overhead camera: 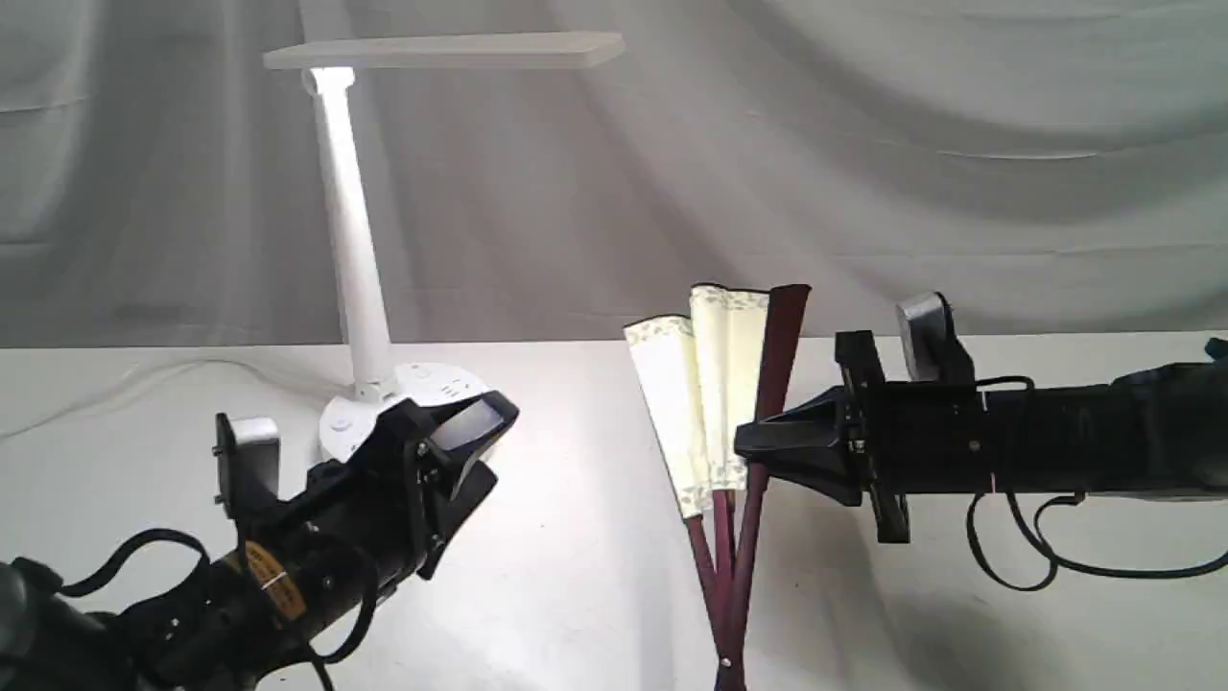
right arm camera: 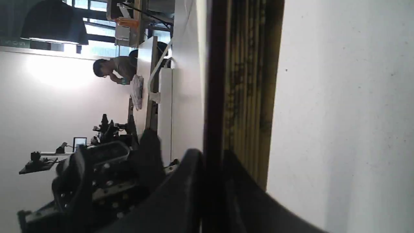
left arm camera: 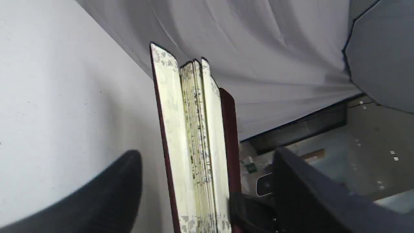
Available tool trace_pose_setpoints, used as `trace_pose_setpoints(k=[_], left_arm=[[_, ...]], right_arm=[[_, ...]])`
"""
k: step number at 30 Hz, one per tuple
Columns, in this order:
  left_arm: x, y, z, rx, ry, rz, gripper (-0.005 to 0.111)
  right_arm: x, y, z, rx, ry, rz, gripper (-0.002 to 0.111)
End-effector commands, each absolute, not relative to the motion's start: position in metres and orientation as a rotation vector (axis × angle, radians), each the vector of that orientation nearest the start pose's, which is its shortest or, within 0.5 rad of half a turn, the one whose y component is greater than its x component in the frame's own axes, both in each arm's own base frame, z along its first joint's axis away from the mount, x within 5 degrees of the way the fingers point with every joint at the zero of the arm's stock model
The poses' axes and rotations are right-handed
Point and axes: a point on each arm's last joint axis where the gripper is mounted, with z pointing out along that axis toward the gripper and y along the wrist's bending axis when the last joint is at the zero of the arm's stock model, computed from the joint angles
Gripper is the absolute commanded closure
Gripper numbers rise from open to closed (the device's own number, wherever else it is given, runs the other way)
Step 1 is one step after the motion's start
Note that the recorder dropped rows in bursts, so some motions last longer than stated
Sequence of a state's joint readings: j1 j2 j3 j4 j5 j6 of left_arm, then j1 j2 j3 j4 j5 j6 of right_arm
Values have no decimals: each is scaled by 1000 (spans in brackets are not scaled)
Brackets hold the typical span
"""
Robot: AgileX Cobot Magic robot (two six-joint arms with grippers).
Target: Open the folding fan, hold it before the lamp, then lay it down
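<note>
Matte black left arm point(overhead camera: 317, 566) and right arm point(overhead camera: 1036, 437), each with a silver-grey camera block point(overhead camera: 251, 446) and looping black cables point(overhead camera: 144, 535). Left end effector point(overhead camera: 501, 446): grey inner faces. Yellow-orange label point(overhead camera: 271, 579) below the left camera block.

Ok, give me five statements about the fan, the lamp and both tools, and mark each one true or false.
1. The right tool is shut on the dark outer rib of the fan. True.
2. The fan lies flat on the table. False: it is held upright.
3. The left tool grips the fan. False: it is open and apart from the fan, in front of the lamp's base.
4. In the exterior view, the lamp stands on the table to the left of the fan. True.
5. The fan is spread fully open. False: only a few folds have parted.
</note>
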State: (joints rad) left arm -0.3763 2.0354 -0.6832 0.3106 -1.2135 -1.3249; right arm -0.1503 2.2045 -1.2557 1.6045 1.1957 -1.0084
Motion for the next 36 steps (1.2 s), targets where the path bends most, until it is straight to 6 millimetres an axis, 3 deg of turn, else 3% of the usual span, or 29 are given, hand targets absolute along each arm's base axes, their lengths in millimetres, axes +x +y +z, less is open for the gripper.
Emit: trace_pose_setpoints(k=[1, 5, 8, 16, 21, 28, 36], left_arm=[[326, -158, 118, -526, 1799, -1576, 39], [345, -170, 116, -487, 1822, -1689, 39], [354, -173, 110, -557, 1819, -1746, 39], [362, -173, 108, -591, 1790, -1745, 39], [365, -162, 106, -577, 1811, -1739, 39], [370, -140, 105, -610, 1828, -1743, 39], [369, -148, 106, -602, 1823, -1749, 39]], right_arm=[[407, 26, 145, 191, 2207, 1645, 108], [403, 39, 149, 112, 2248, 1642, 108], [401, 54, 149, 72, 2262, 1662, 108], [397, 81, 149, 5, 2280, 1699, 108], [398, 81, 151, 10, 2272, 1701, 108], [398, 80, 170, -3, 2211, 1695, 108], [393, 96, 175, -64, 2222, 1708, 108]])
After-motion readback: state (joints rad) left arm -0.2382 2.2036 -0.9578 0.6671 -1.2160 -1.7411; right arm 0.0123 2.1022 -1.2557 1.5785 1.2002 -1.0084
